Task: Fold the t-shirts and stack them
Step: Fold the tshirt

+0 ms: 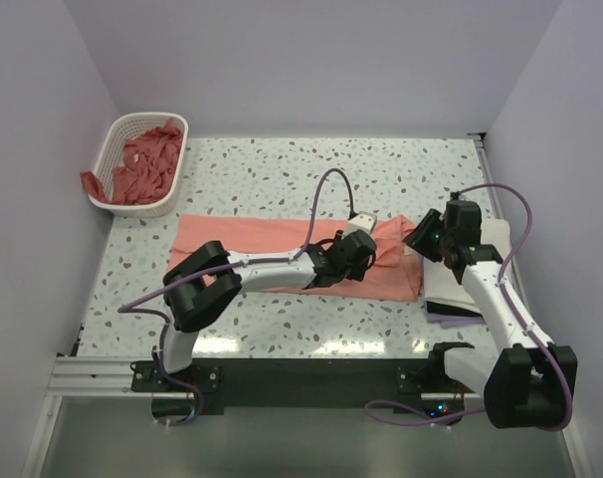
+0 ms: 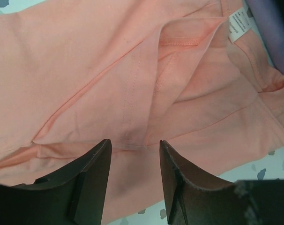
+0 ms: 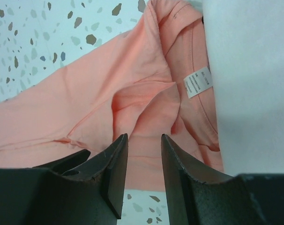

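Soft, light, limp cloth in the salmon-pink t-shirt [image 1: 252, 236]: likely to sag, crease and slide over itself when lifted, with no risk of breaking. Laid out as a long band across the middle of the desk [image 1: 282, 169], sleeves turned inward, neck end with its white label [image 3: 198, 82] to the right. Right up against a folded white t-shirt [image 3: 254, 70] there, perhaps slightly overlapping it. Probably best taken at a doubled edge or corner near the neck, pinching all layers together, not at the flat middle where only the top layer would come up. Further pink t-shirts [image 1: 147, 164] heaped in the lattice basket [image 1: 122, 121] at the far left corner, well apart.

Stretched low over the band from the left, forearm nearly level: the left pincer [image 2: 134, 147], released, nothing between the fingers, a folded sleeve seam directly below the gap. Contact with the cloth impossible to tell. Angled down at the neck end from the right, elbow bent back toward its base: the right pincer [image 3: 143, 140], likewise released, hanging over pink cloth just beside the white edge.
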`<state>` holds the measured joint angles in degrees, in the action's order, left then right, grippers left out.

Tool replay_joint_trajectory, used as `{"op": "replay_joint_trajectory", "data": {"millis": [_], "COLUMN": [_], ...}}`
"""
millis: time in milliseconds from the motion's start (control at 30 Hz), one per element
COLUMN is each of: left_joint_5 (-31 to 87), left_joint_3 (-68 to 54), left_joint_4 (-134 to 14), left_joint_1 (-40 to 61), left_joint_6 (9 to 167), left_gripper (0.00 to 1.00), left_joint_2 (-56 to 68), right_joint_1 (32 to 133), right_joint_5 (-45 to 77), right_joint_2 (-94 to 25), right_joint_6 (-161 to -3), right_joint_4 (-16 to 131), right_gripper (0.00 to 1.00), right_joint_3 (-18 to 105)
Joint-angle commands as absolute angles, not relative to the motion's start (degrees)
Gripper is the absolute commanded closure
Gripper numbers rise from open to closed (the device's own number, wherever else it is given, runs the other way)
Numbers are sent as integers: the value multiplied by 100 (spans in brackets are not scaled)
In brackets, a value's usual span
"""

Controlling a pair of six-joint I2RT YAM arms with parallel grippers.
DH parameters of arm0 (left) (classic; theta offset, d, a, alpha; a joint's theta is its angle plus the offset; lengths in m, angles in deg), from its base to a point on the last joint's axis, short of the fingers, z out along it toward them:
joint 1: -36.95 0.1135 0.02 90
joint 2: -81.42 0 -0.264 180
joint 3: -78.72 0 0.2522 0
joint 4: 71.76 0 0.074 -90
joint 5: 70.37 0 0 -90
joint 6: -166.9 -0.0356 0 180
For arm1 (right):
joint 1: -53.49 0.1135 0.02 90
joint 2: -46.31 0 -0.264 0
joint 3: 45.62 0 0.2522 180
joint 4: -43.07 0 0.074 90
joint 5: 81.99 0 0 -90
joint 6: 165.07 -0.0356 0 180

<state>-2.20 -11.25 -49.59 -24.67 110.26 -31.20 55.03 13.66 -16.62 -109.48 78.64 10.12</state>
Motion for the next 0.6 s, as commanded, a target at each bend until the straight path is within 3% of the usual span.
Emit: {"op": "replay_joint_trajectory", "data": {"millis": [0, 567], "left_joint_5": [-797, -1227], "left_joint_3": [-1520, -1889], "left_joint_4": [-4684, -4587], "left_joint_1": [-2536, -2808], "left_joint_6": [10784, 10634], "left_gripper": [50, 55], "left_joint_2": [-3292, -3749], "right_joint_1": [5472, 5464], "right_joint_5": [1715, 1785], "right_joint_2": [-1609, -1609], "right_joint_6": [-10917, -10917], "right_joint_4": [7679, 7573], "right_gripper": [61, 61], "right_joint_3": [1077, 928]}}
